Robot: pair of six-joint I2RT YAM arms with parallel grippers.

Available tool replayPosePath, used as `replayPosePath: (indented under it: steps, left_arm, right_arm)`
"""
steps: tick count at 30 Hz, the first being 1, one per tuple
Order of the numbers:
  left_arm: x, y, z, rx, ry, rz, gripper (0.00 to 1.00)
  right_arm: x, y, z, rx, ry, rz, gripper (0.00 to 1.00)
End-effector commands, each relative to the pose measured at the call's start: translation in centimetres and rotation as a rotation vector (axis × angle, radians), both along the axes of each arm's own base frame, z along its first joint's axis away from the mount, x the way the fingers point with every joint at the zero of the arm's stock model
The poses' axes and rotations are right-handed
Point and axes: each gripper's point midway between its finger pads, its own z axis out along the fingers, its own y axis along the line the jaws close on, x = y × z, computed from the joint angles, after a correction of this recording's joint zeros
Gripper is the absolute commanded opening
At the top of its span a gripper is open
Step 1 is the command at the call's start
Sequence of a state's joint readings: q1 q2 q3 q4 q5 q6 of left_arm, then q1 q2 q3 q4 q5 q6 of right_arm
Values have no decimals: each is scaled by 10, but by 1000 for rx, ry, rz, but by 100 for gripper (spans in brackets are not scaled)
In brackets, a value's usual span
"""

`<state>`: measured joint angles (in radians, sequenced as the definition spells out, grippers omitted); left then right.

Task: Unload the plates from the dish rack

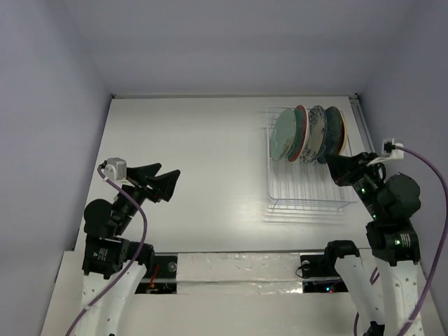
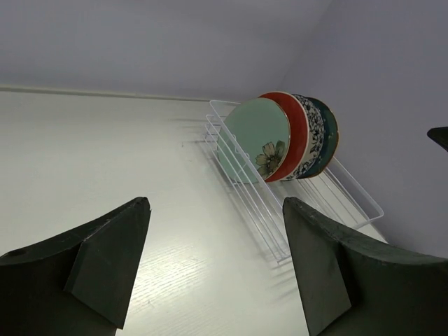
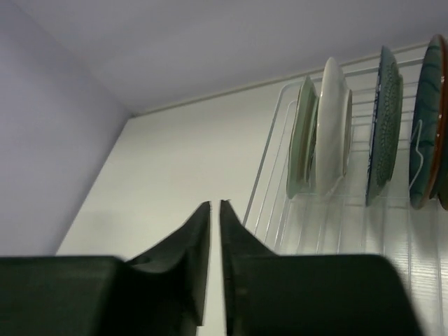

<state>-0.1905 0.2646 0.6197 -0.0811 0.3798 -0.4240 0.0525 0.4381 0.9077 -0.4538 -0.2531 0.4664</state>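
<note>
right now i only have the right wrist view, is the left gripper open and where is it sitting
Observer: The left gripper is open, jaws spread wide, over the table well to the left of the dish rack.
Operator: how many plates are in there, my view cuts off on the right
Observer: The top view shows five plates, all standing at the far end of the rack.
Operator: which one faces the left arm
Observer: The pale mint green plate; the left wrist view shows a flower print near its lower edge.
</note>
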Motion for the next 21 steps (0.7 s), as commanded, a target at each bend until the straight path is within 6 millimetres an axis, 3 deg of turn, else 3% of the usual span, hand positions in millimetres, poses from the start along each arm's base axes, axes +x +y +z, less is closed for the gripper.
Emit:
replayPosePath:
  steps: [1,2,7,9,11,12,14,15,16,18,19,21]
  left_arm:
    - [-3,-2,6,1,-38,-11,74]
    - [-3,-1,6,-1,-39,-7,75]
    - [-10,-8,9,-19,-60,-56,78]
    - [-9,-9,6,-25,-55,-60,78]
    - [-5,-5,5,-28,-37,-32,72]
    - [-4,-4,3,-25,-29,-25,69]
    - [3,-2,-3,-26,4,-4,50]
    - [7,-1,-8,-19,32,10,36]
    - [9,0,-9,-16,38,17,28]
    - [13,3,-15,-15,74,40,15]
    - [18,7,-18,-14,91,70,4]
    - [21,10,-22,-11,118,92,0]
  right_arm:
    - [12,17,12,30,-40,96,9]
    - [21,18,7,33,-15,103,0]
    - [51,25,-4,21,60,73,0]
    - [55,43,-7,0,83,104,0]
    - [76,41,-14,-53,138,5,0]
    - [81,41,-17,-86,154,-45,0]
    - [100,37,-19,-151,188,-108,0]
    - [106,27,-22,-184,206,-166,0]
    - [112,22,-15,-196,200,-202,0]
    - [127,11,-32,-263,267,-289,0]
    - [133,11,-33,-275,275,-301,0]
    - [147,10,-43,-306,304,-337,5]
